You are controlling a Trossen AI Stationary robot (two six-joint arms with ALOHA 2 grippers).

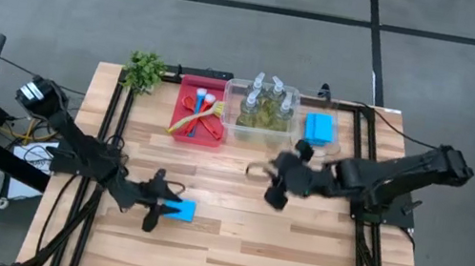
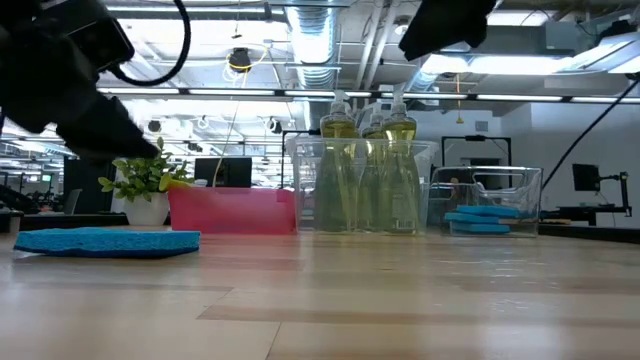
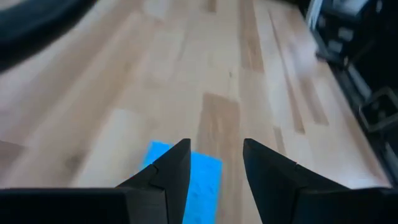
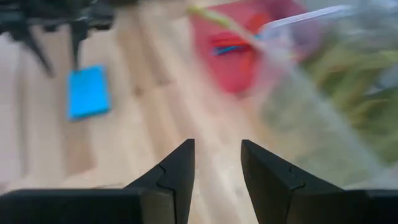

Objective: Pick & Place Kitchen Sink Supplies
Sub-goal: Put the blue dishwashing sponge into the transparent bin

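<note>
since one blue sponge [image 1: 181,210] lies loose at table's 7 o'clock, left gripper [image 1: 160,205] straddles it, fingers apart, ungripped; right gripper [image 1: 274,180] hovers centre, parted, empty.

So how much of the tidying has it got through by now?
Mostly done, it seems. The bottles stand in a clear bin, brushes lie in the red tray, and sponges sit in another bin. One blue sponge lies loose on the table; the left gripper is at it, fingers open, nothing held. The right gripper is empty.
</note>
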